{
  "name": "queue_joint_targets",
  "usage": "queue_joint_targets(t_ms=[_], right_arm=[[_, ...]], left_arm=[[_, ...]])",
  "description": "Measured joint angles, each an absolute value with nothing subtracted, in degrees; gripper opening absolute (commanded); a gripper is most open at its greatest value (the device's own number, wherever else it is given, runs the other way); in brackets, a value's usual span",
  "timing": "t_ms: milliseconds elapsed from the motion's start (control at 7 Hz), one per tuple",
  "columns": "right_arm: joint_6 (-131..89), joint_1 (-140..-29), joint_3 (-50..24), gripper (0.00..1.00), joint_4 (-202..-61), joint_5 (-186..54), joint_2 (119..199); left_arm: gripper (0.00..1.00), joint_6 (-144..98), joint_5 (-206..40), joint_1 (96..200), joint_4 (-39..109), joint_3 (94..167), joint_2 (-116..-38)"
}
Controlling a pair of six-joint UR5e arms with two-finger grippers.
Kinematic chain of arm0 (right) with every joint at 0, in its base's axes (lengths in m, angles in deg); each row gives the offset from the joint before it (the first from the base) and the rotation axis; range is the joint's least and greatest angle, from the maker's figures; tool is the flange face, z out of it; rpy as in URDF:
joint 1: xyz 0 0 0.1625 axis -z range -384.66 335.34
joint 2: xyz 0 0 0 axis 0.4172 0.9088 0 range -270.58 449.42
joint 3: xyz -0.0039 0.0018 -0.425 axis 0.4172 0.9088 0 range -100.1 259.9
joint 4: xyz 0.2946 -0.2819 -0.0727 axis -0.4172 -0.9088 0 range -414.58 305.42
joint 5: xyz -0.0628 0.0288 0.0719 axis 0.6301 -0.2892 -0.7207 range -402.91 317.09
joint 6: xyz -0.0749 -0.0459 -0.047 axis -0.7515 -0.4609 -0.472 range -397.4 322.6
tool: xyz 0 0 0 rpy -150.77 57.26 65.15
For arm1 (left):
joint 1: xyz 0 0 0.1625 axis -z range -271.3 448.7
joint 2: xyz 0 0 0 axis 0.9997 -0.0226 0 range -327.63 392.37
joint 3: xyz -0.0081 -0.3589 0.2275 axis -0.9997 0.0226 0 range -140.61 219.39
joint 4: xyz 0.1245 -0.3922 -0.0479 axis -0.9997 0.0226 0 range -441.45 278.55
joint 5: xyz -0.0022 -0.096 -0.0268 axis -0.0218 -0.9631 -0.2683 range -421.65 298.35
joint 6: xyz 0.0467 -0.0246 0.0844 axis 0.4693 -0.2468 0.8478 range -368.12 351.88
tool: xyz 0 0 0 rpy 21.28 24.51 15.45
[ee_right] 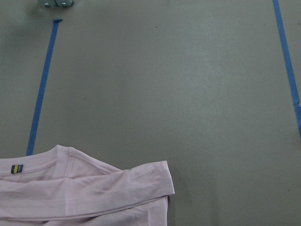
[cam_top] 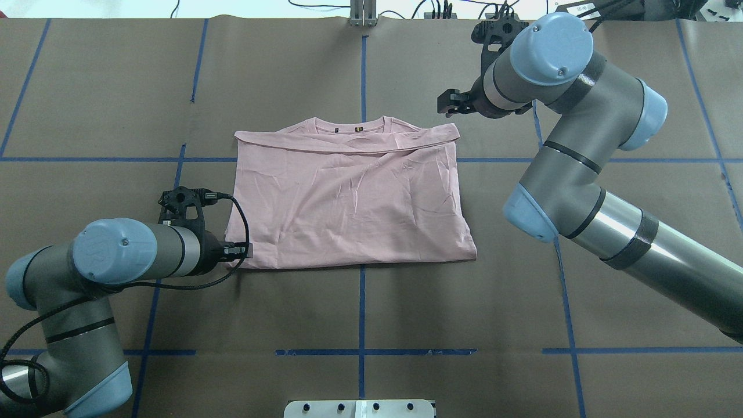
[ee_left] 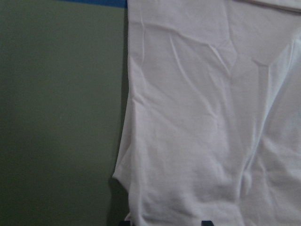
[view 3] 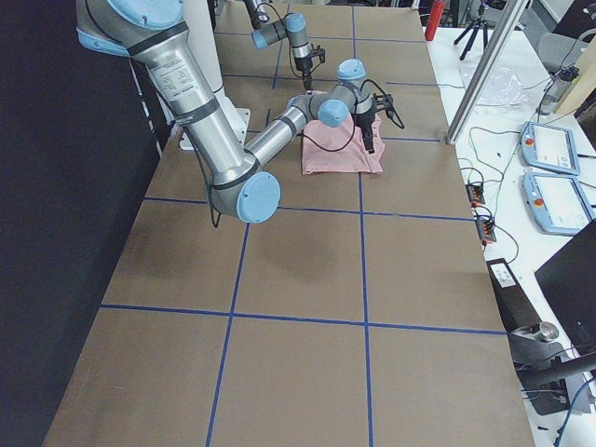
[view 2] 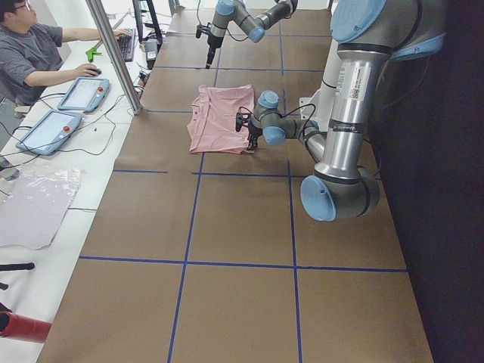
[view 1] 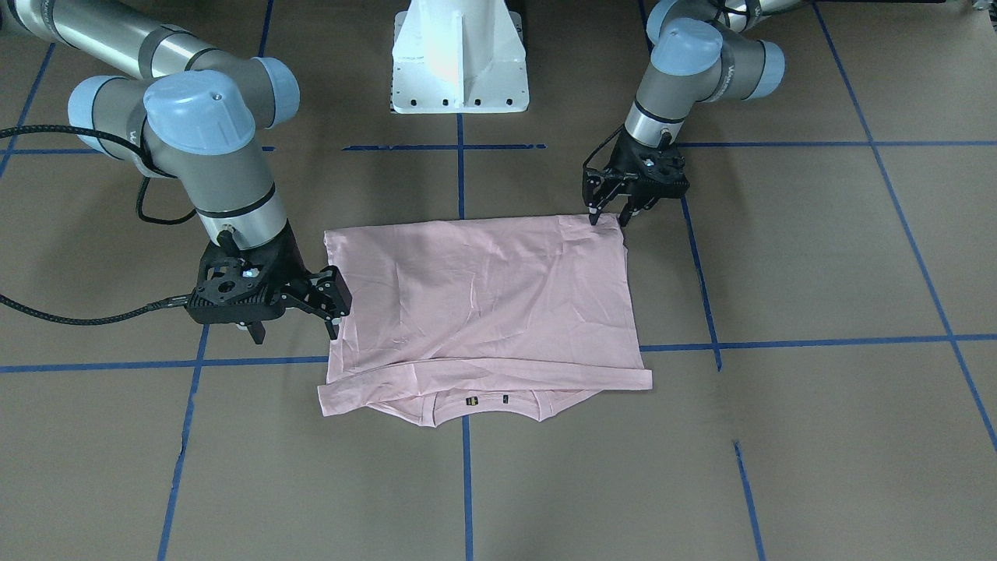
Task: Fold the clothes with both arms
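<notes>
Starting nearest the robot, the left gripper [view 1: 609, 216], jaws parted, straddles the near left corner of the shirt [cam_top: 348, 197], seemingly unclamped, the shirt lying flat on the table [cam_top: 360, 302], collar [cam_top: 350, 125] farthest, where the right gripper [cam_top: 450, 104] hovers parted and empty by the far right corner.

pale pink T-shirt [view 1: 483, 296], brown table [view 1: 818, 249], blue tape lines [view 1: 818, 340]

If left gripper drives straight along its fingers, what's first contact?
Likely the T-shirt: the open left gripper points down at its corner nearest the robot, table right beneath. Height above the cloth is unclear.
</notes>
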State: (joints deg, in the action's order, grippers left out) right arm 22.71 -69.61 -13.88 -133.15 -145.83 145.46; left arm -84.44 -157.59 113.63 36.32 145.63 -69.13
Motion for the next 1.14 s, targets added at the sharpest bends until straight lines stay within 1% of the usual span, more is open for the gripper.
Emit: queue_joint_targets(t_ms=[143, 286, 429, 857, 1143], right_arm=[[22.8, -69.6, -13.9, 1.0, -133.2, -145.8, 145.5], [22.8, -69.6, -13.9, 1.0, -133.1, -145.8, 145.5], [22.8, -69.7, -13.9, 1.0, -133.2, -145.8, 145.5], [22.8, -69.6, -13.8, 1.0, -133.2, -145.8, 145.5], [22.8, -69.6, -13.8, 1.0, -133.2, -145.7, 145.6]], left_arm=[[0.45, -84.5, -157.4, 113.1, 36.3, 145.6, -68.7], [0.1, -84.6, -157.2, 112.5, 36.3, 145.6, -68.5], [0.0, -84.6, -157.0, 112.1, 36.3, 145.6, -68.5], [0.0, -83.7, -156.8, 112.2, 36.3, 146.1, -68.1], [0.0, -77.2, -156.8, 115.3, 36.3, 145.6, -67.5]])
